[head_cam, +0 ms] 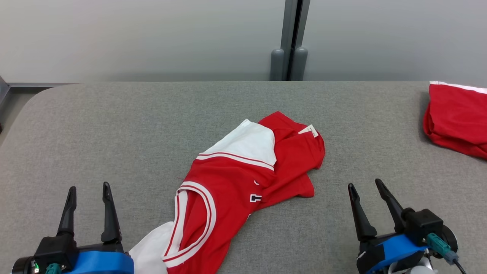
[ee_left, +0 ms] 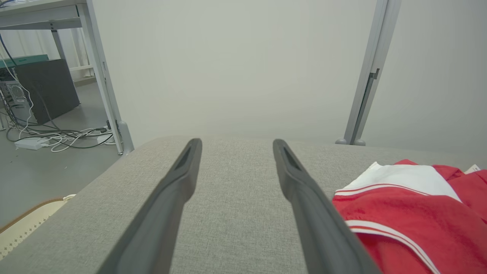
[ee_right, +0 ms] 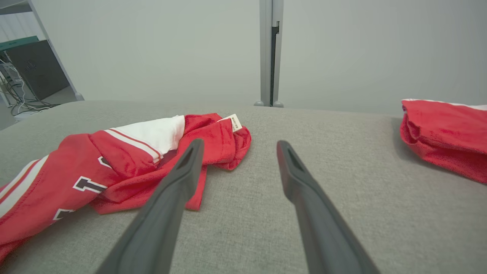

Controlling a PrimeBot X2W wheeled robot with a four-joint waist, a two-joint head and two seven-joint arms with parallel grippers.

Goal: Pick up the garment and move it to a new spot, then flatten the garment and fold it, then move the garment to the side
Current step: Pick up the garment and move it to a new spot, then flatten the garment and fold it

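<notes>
Grey padded table (head_cam: 114, 125), plain wall behind. We saw the jersey (head_cam: 236, 179) lying crumpled between the left gripper (head_cam: 89, 186) and right gripper (head_cam: 364, 183). Both sets of jaws were apart and empty. Risks we judged: pinching one loose layer would bunch it worse, or the arm could grab the red pile (head_cam: 456, 118) beyond the right jaws by mistake.

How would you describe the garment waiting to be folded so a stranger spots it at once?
Start at the grey padded table. In its middle lies a crumpled jersey. Unlike the neater red bundle at the right edge, it sprawls open, showing broad white panels and lettering.
</notes>
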